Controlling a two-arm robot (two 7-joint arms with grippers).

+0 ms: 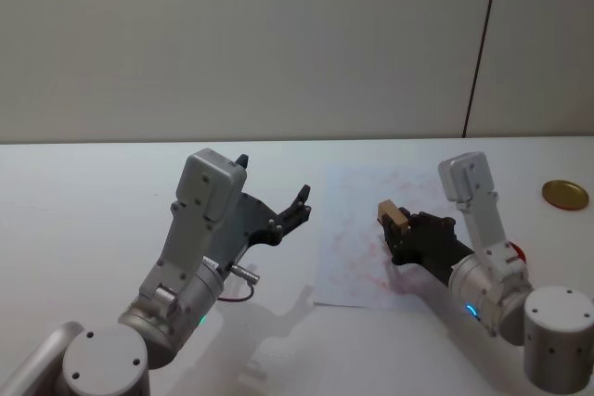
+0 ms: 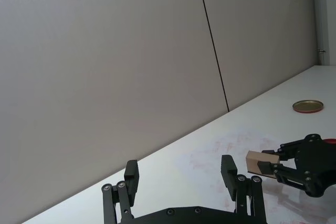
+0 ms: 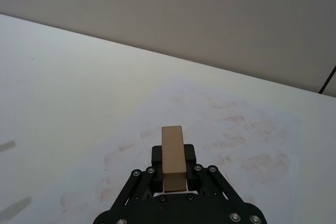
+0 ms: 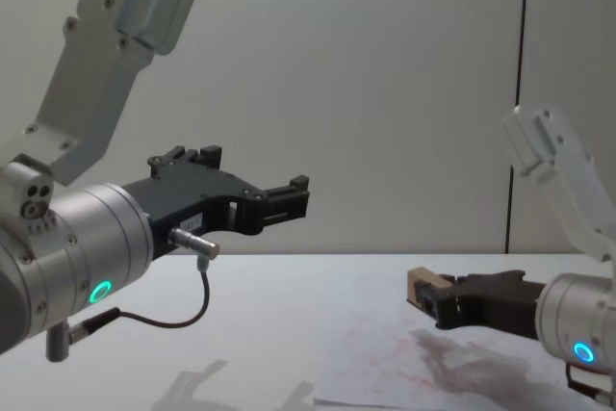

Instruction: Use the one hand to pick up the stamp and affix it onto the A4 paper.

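Closest in, the right gripper (image 1: pixel 397 229) reaches forward from the right on its silver wrist, ring light glowing blue-green. Its black fingers (image 3: pixel 191 153) are closed tight on the stamp (image 3: pixel 172 153), pinching the pale wooden block by its lower end so the rest sticks out ahead of the fingertips. From the chest camera the stamp (image 4: pixel 422 289) hangs in the air, clear of the sheet, with the gripper's shadow on the paper beneath it.

Over on the left, the left gripper (image 1: pixel 274 181) is raised well above the table (image 1: pixel 93 192), fingers (image 2: pixel 229 170) spread wide with nothing between them. A black cable (image 4: pixel 183 315) loops down beneath its wrist. It sits off the left edge of the sheet, well apart from the stamp.

Under and ahead of the right gripper lies the A4 paper (image 1: pixel 357 201), flat on the table and covered in red stamp marks (image 3: pixel 231 141), all too smudged to read.

Just beside the right arm, a sliver of a red ink pad (image 1: pixel 516 250) peeks out behind the wrist, mostly hidden by it. Farther right, a round gold lid (image 1: pixel 565 194) lies flat on the table, well apart from the paper.

At the back, a plain grey wall (image 1: pixel 232 44) with one dark vertical seam (image 1: pixel 483 44).
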